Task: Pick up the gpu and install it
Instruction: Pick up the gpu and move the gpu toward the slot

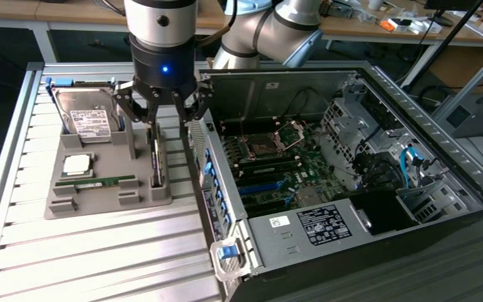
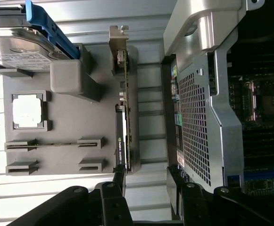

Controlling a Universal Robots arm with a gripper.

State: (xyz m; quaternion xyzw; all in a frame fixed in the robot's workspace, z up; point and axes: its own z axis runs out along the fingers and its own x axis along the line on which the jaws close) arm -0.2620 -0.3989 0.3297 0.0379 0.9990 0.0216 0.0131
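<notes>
Claw (image 1: pixel 166 116) (image 2: pixel 146 181): partly open, the two black fingers (image 2: pixel 118 188) spread apart, holding nothing.
Contact: none that shows. In the exterior view the fingertips hang just above the gpu's top edge. In the wrist view one finger lines up with the card's near end and the other stands over the gap between tray and case. Whether that first finger grazes the card cannot be told.
Gpu (image 1: pixel 155 160) (image 2: pixel 122 127): one, directly under the claw, standing on its long edge in a tray slot, with the silver bracket at the hard-drive end.
Tray (image 1: pixel 99 201) (image 2: pixel 66 117): one, gray, below the claw and reaching out from it toward the exterior view's left.
Hard drive (image 1: pixel 86 116) (image 2: pixel 14 47): one, white label up, in a blue-edged holder, on the side of the gpu away from the case.
Cpu (image 1: pixel 78 165) (image 2: pixel 28 110): one, flat in its pocket, beyond the gpu from the claw.
Memory stick (image 1: pixel 95 181) (image 2: pixel 52 144): one, thin, on edge in its slot near the cpu.
Case (image 1: pixel 275 88) (image 2: pixel 207 117): one, open, just beside the claw on the exterior view's right, with the motherboard (image 1: pixel 275 163) bare inside.
Table (image 1: pixel 99 251): one, slatted metal, under the tray and case.
Arm (image 1: pixel 266 28): one. The wrist is vertical and the claw points straight down. The silver elbow folds back behind it, toward the exterior view's right.
</notes>
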